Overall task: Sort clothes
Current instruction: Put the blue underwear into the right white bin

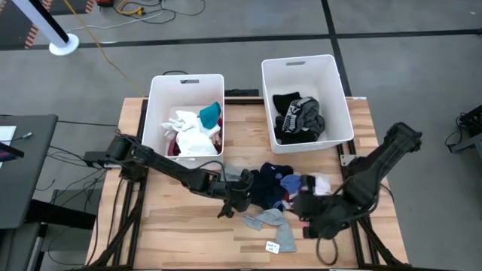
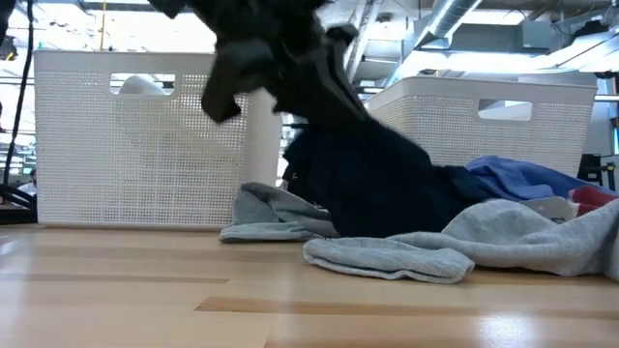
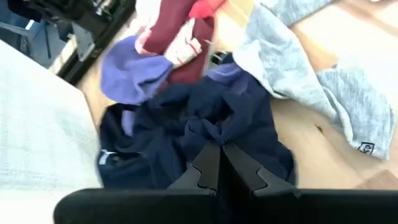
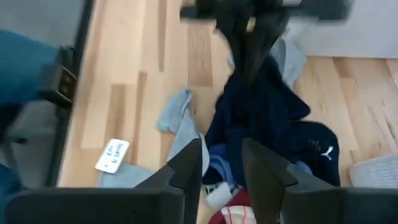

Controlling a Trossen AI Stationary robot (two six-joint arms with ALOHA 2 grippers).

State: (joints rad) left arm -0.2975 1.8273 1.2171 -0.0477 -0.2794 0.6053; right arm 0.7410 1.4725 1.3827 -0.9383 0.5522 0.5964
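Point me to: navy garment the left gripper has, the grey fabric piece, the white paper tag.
navy garment (image 3: 205, 127), left wrist view, bunched fold above the fingertips.
grey fabric piece (image 1: 273, 220), high view, its middle.
white paper tag (image 4: 112, 155), right wrist view, centre of the tag.

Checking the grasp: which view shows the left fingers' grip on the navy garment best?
Left wrist view: the fingers meet on a bunched fold of the navy garment. High view shows only that arm's end at the pile; low view shows the cloth lifting; right wrist view shows it hanging from the fingers.
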